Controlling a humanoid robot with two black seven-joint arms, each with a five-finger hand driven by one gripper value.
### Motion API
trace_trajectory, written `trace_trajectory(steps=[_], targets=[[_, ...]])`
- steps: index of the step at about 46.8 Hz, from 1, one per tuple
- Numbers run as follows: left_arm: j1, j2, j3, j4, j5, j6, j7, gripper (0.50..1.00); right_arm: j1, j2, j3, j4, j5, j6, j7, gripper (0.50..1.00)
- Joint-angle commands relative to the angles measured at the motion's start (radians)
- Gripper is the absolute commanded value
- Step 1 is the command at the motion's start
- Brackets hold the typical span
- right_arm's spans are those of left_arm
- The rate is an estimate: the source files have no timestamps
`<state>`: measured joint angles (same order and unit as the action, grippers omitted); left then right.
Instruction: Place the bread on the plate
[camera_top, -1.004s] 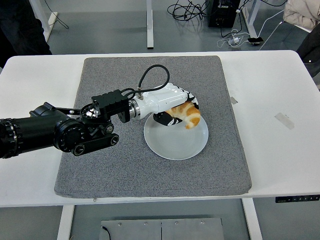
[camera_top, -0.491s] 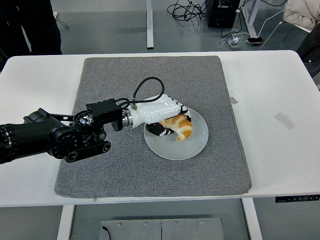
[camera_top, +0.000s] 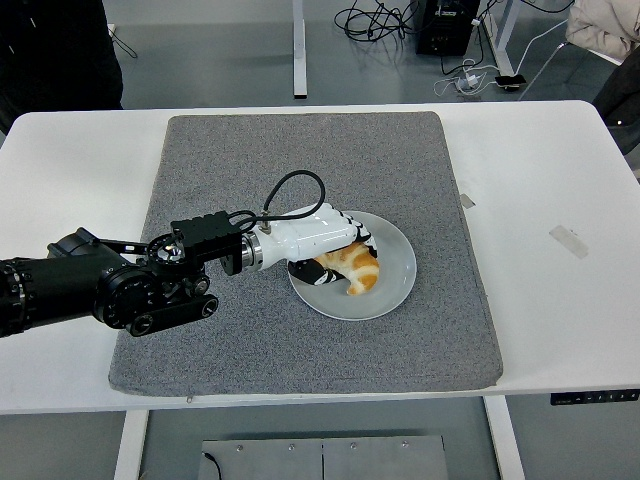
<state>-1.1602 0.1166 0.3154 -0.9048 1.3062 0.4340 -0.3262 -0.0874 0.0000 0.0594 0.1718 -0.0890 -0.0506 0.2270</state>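
Head view is showing the left arm (camera_top: 100, 285) reaching in from the left edge across a grey mat (camera_top: 310, 340) that is covering the middle of the white table (camera_top: 560, 300). Its white left hand (camera_top: 318, 238) is lying over the left part of a white plate (camera_top: 395, 285), which is sitting on the mat a little right of centre. The fingers (camera_top: 352, 233) are curling around a croissant (camera_top: 352, 268), with the dark underside of the hand pressing against the pastry's left end, so the hand is gripping it rather than hovering apart from it. The croissant, golden-orange with paler stripes, is sitting inside the plate's rim, its free right end pointing down toward the plate's middle; whether it is fully resting on the plate surface cannot be told from this angle. A black cable (camera_top: 285, 190) is looping up from the wrist and back down into the hand. A strip of pale tape (camera_top: 569, 241) is lying on the bare table to the right of the mat, and a smaller piece (camera_top: 468, 200) is sitting just beside the mat's right edge. At the upper left corner a person in dark clothing (camera_top: 55, 50) is standing behind the table.
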Motion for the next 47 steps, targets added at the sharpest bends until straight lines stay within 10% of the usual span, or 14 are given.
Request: trace_trajectory(steps=[1, 5, 11, 47], targets=[[0.005, -0.003, -0.001, 0.000, -0.004, 0.003, -0.001, 0.676, 0.000, 0.000, -0.001, 0.000, 0.000, 0.000, 0.000, 1.000], [0.008, -0.006, -0.002, -0.002, -0.005, 0.003, -0.020, 0.848, 0.000, 0.000, 0.000, 0.000, 0.000, 0.000, 0.000, 1.000], [0.007, -0.005, -0.002, -0.002, -0.007, 0.002, -0.040, 0.910, 0.000, 0.000, 0.000, 0.000, 0.000, 0.000, 0.000, 1.000], [-0.076, 0.190, -0.231, -0.117, -0.238, -0.011, -0.254, 0.928, 0.000, 0.000, -0.001, 0.000, 0.000, 0.000, 0.000, 1.000]])
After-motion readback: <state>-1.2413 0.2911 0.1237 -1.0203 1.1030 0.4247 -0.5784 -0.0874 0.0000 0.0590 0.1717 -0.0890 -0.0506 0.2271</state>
